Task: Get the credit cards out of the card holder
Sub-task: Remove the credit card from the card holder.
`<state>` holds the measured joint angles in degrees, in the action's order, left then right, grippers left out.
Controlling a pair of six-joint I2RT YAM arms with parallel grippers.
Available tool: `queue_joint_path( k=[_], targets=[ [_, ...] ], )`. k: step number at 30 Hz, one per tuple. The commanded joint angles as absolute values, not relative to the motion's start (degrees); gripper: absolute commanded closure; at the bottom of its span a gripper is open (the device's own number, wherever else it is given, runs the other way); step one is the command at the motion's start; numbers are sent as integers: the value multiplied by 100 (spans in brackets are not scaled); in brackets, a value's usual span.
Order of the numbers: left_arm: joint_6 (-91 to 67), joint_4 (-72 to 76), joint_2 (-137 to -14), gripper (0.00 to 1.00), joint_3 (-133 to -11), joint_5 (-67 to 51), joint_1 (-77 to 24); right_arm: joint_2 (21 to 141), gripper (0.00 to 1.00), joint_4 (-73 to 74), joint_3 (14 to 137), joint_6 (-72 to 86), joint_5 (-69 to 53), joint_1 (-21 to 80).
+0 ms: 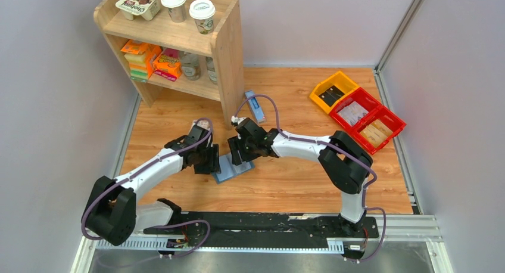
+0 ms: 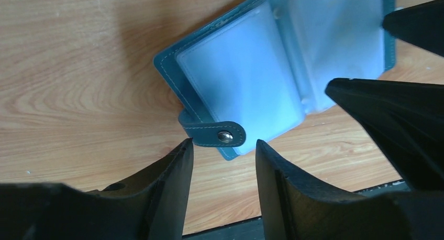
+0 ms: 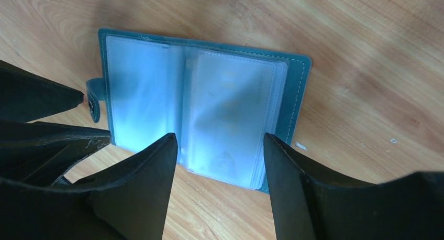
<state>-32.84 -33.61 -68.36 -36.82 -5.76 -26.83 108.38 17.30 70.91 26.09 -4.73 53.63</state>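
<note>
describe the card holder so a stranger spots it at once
On the wooden table, in front of the shelf, the card holder lies open near the centre. Teal cover, pale pockets, snap tab; the box nearby is narrow, blue-and-white.

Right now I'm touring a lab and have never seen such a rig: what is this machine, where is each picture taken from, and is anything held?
Two robot arms are bolted at the near edge of a wooden table. The wide picture looks down from above and behind them; the other two come from a camera on each wrist, so the black wedges at the bottom are that arm's own fingers, those at the side the other arm's. A teal card holder lies open between the left gripper and the right gripper, showing clear sleeves. Both grippers are open over it; nothing is held. Behind stand a shelf, a blue box and coloured bins.
</note>
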Motion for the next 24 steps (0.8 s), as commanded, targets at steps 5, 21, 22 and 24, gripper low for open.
queue_joint_path(
  k=[5, 21, 22, 24],
  targets=[
    [-3401, -3112, -7180, 50, -3569, -650, -2646, 10916, 37, 1696, 7242, 2443, -325, 5441],
    [-3437, -2821, -7409, 65, -3480, -923, -2654, 10881, 49, 1293, 7128, 2531, -1229, 5441],
    [-3454, -2821, -7400, 65, -3463, -932, -2654, 10872, 50, 1222, 7119, 2540, -1352, 5440],
    [-3463, -2804, -7392, 66, -3463, -949, -2646, 10872, 50, 1117, 7093, 2593, -1546, 5432]
  ],
)
